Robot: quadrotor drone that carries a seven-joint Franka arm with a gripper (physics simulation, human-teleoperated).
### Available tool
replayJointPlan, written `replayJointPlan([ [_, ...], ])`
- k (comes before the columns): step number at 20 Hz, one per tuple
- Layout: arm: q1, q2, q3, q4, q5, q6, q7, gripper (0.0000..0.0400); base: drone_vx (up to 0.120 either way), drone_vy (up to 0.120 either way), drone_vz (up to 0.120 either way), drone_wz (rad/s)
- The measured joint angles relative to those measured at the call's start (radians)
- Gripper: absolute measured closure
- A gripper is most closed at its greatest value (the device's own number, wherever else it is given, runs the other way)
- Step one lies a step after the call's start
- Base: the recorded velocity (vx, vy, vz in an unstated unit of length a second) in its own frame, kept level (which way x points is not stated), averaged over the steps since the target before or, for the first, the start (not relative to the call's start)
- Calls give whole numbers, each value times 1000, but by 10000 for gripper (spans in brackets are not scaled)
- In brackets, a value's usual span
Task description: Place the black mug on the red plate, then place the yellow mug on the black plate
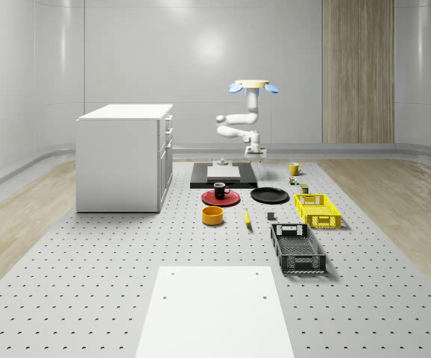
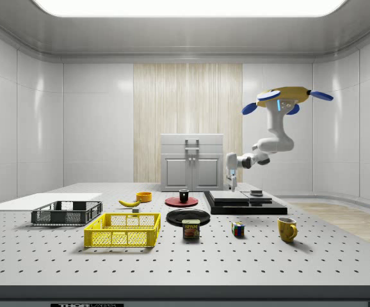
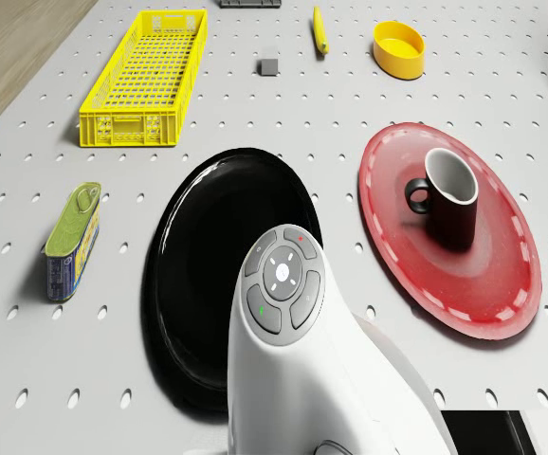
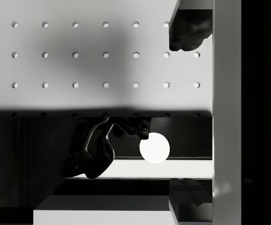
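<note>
The black mug (image 1: 221,190) (image 3: 449,199) stands upright on the red plate (image 1: 217,199) (image 3: 483,275). Beside it lies the black plate (image 1: 269,195) (image 3: 208,256), with nothing on it. The yellow mug (image 1: 294,168) (image 2: 287,228) stands on the table, at the whole-scene view's right of the black platform (image 1: 223,176). The drone (image 1: 253,86) (image 2: 284,99) hovers above the platform's far side. My gripper (image 1: 254,154) (image 2: 233,183) (image 4: 188,110) hangs open and holds nothing, over the platform's edge behind the black plate.
A white cabinet (image 1: 122,156) stands at the whole-scene view's left. Nearer the front are a yellow bowl (image 1: 213,215), a banana (image 1: 247,217), a yellow crate (image 1: 318,209) and a black crate (image 1: 297,247). A can (image 2: 191,229) and a colour cube (image 2: 237,229) sit near the yellow mug.
</note>
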Motion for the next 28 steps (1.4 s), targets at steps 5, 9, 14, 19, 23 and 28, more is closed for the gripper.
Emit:
replayJointPlan([
  [5, 0, 0, 0, 0, 0, 0, 0, 0, -120, 120, 0, 0],
  [9, 0, 0, 0, 0, 0, 0, 0, 0, -120, 120, 0, 0],
  [14, 0, -1, 0, 0, 0, 1, 0, 0, -120, 120, 0, 0],
  [19, 0, -1, 0, 0, 0, 1, 0, 0, -120, 120, 0, 0],
  [23, 0, -1, 0, 0, 0, 1, 0, 0, -120, 120, 0, 0],
  [28, 0, -1, 0, 0, 0, 1, 0, 0, -120, 120, 0, 0],
])
